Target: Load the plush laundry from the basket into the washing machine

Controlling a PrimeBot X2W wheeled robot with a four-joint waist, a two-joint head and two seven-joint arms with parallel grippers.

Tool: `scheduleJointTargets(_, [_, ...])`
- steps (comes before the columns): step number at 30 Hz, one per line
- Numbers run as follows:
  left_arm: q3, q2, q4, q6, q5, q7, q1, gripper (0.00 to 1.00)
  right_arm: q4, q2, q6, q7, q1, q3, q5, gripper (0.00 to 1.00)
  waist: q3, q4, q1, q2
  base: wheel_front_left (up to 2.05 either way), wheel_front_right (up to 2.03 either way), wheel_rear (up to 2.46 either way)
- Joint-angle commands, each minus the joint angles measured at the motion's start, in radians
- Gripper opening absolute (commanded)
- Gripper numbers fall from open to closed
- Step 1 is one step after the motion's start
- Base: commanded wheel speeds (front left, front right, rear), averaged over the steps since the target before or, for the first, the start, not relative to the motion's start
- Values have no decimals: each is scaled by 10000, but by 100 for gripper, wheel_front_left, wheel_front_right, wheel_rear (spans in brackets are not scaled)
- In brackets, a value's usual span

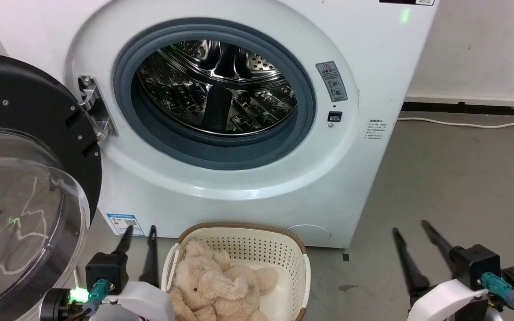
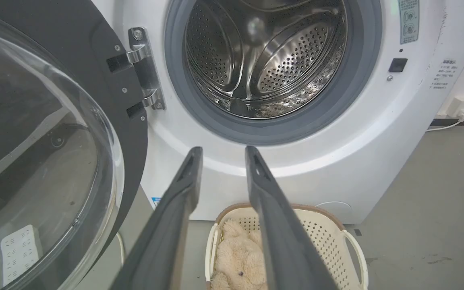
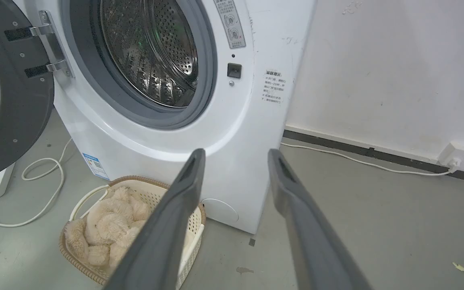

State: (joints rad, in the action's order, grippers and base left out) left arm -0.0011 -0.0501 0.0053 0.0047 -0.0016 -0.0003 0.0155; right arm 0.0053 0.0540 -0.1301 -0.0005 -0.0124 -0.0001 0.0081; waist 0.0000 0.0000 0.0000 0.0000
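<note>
The left hand (image 1: 140,230) hangs low over the floor (image 1: 453,187), its two dark fingers a little apart with nothing between them. Just beside it, on its right, sits the basket (image 1: 257,243). The cream plush toy (image 1: 214,285) lies slumped inside, filling the side nearer that hand, and neither hand touches it. The right hand (image 1: 409,226) is well off on the basket's other side, fingers spread somewhat wider, also empty.

Ahead of both hands, past their fingertips, stands the white washing machine (image 1: 373,67), with the basket on the floor right at its foot. Its door (image 1: 25,200), black-framed with a clear bulging window, is swung wide open out to the left of the left hand. The grey seal (image 1: 221,156) rings the shiny perforated drum (image 1: 217,84), up beyond the left hand's fingertips. A white cable (image 1: 471,124) runs along the wall base, far ahead of the right hand.
</note>
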Motion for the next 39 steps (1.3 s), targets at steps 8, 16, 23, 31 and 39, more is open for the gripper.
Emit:
scheduleJointTargets(8, [-230,-2,-4,36,-28,-168,-49,100,-69,5,0,-168,-57,-46,228,100,80,-19,0,0,0,0,0])
scheduleJointTargets(16, [-478,-4,152,54,-19,-314,-167,100,-96,1,-1,-314,-32,-127,497,100,367,-94,0,0,0,0,0])
scheduleJointTargets(23, [-834,-8,902,-60,-12,-353,-505,100,-103,19,-1,-481,113,-150,839,100,881,-279,0,0,0,0,0])
scheduleJointTargets(31, [-1048,-18,1661,-148,-98,-218,-915,100,-74,38,-1,-627,265,-107,1189,100,1395,-498,0,0,0,0,0])
scheduleJointTargets(39, [-1366,-157,2552,-204,-63,-26,-1478,100,-9,36,-2,-794,476,-51,1593,100,1979,-792,0,0,0,0,0])
